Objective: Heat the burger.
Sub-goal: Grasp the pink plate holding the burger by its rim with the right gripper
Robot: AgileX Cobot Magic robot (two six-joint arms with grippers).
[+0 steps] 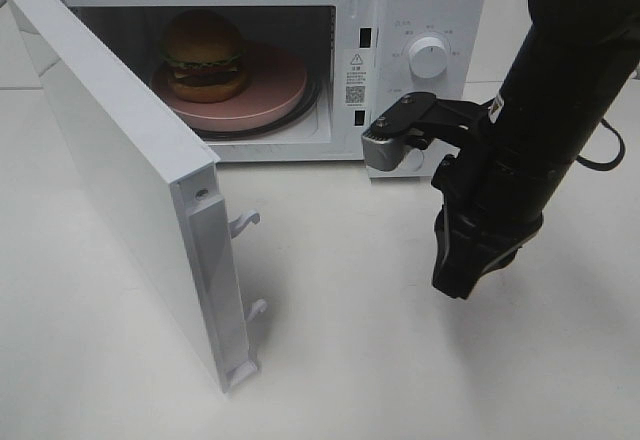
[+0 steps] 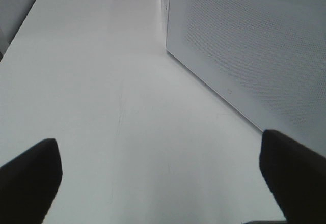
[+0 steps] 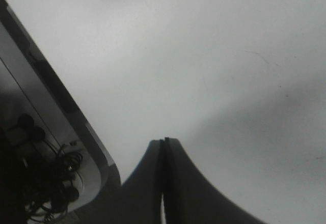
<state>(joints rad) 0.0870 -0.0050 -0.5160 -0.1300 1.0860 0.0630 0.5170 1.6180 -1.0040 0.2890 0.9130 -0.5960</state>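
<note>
White table point(image 1: 400, 360), microwave door point(image 1: 120, 180) standing wide open, and the burger point(image 1: 203, 55) sits on its plate point(image 1: 270, 95) deep inside. Right gripper point(image 1: 385, 150), jaws pressed shut and empty, hangs at the control panel point(image 1: 425, 60), off to the burger's right. Left gripper point(image 2: 160, 178), spread wide and holding nothing, faces the door's outer side, so it looks the nearer one for a closing push.

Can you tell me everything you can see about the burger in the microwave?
The burger has a domed golden-brown bun on top, a frill of green lettuce, a dark patty and a bottom bun. It looks whole and sits upright on the left part of a round pink plate, the only thing seen touching it. Both are inside the white microwave, whose door stands wide open.
</note>
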